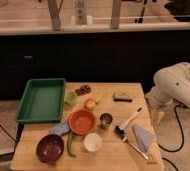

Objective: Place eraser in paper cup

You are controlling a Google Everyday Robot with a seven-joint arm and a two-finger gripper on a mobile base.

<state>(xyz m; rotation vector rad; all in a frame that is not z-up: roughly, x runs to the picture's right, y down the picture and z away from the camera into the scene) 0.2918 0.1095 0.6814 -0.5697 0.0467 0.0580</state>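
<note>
A white robot arm [180,85] is seen at the right of a wooden table [108,160], its gripper [157,117] pointed downward just off the table's right edge, beside the white handle of a black-headed brush [127,124]. Whether the gripper is released or clenched cannot be told from this view; it is seen apart from every item on the table.

The eraser [122,96], a small tan-topped block on a dark base, is shown lying flat near the far right corner of the table, untouched. The paper cup [92,142] is pictured upright near the front edge, just in front of an orange bowl [82,121], its pale inside open to view. The eraser and the cup are set well apart, with a shiny metal cup [106,120] standing between them.

A green tray [42,100] is placed at the far left, a pale green cup [71,98] just beside its right wall. A dark red cluster [83,90] and a small yellow-orange fruit [90,103] are seen behind the orange bowl. A dark purple bowl [50,148] is set at the front left, a green pepper [70,144] lying between it and the paper cup. A pale blue cloth [143,137] is draped near the front right corner.
</note>
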